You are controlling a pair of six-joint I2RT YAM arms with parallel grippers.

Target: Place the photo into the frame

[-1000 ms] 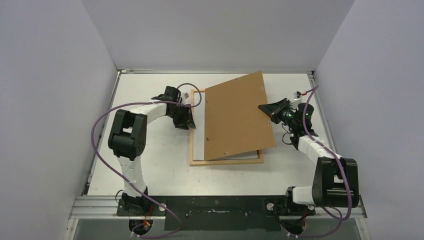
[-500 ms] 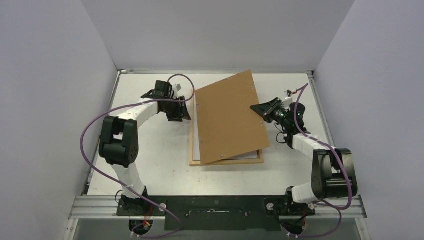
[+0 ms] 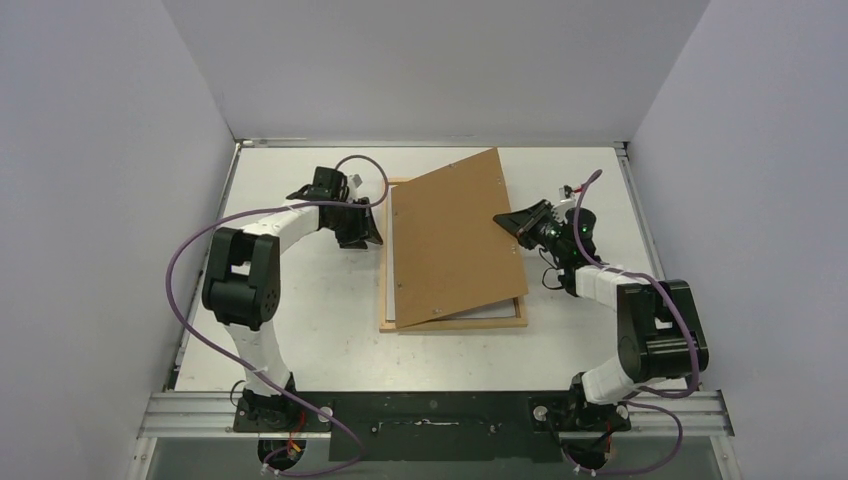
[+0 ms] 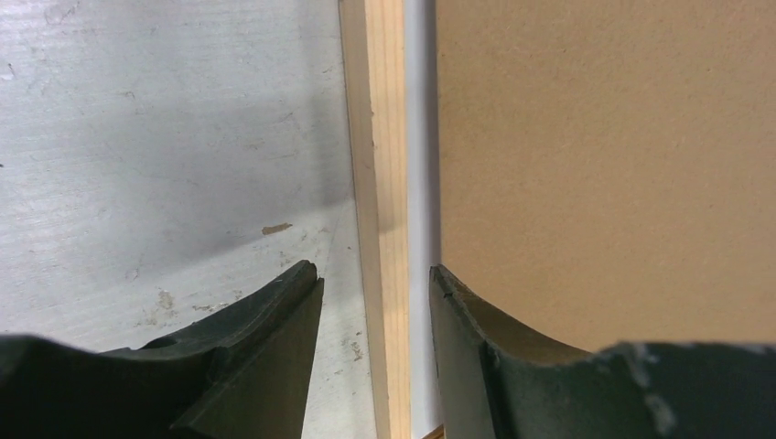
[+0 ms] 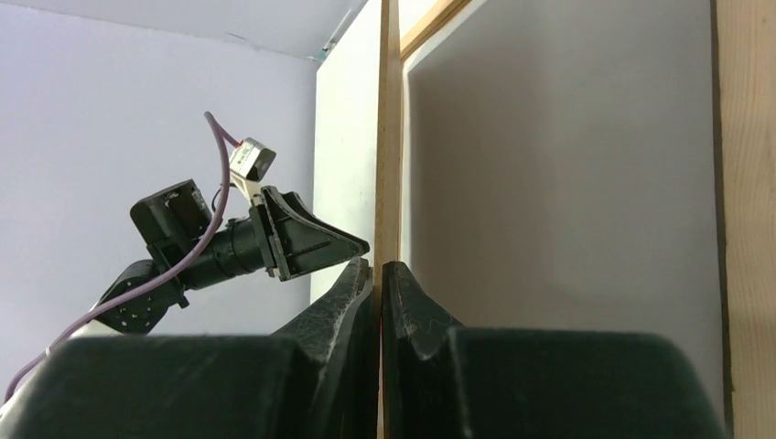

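The light-wood frame point(image 3: 460, 325) lies flat mid-table. A white sheet point(image 3: 393, 275) lies inside it; no printed side shows, so I cannot tell whether it is the photo. A brown backing board point(image 3: 455, 240) slants over the frame, its right edge raised. My right gripper point(image 3: 503, 220) is shut on that raised edge; in the right wrist view its jaws point(image 5: 378, 265) pinch the thin board point(image 5: 389, 137) edge-on. My left gripper point(image 3: 368, 232) is open, its fingers point(image 4: 374, 272) on either side of the frame's left bar point(image 4: 384, 183) without clamping it, beside the board point(image 4: 604, 165).
White walls enclose the table point(image 3: 300, 300) on three sides. The left arm's purple cable point(image 3: 365, 170) loops just behind the frame's far left corner. The arm bases and a black rail point(image 3: 430, 410) run along the near edge.
The right gripper has swung the board left, more squarely over the frame. The left gripper pulled back from the frame's left bar, opened wider and settled beside it again.
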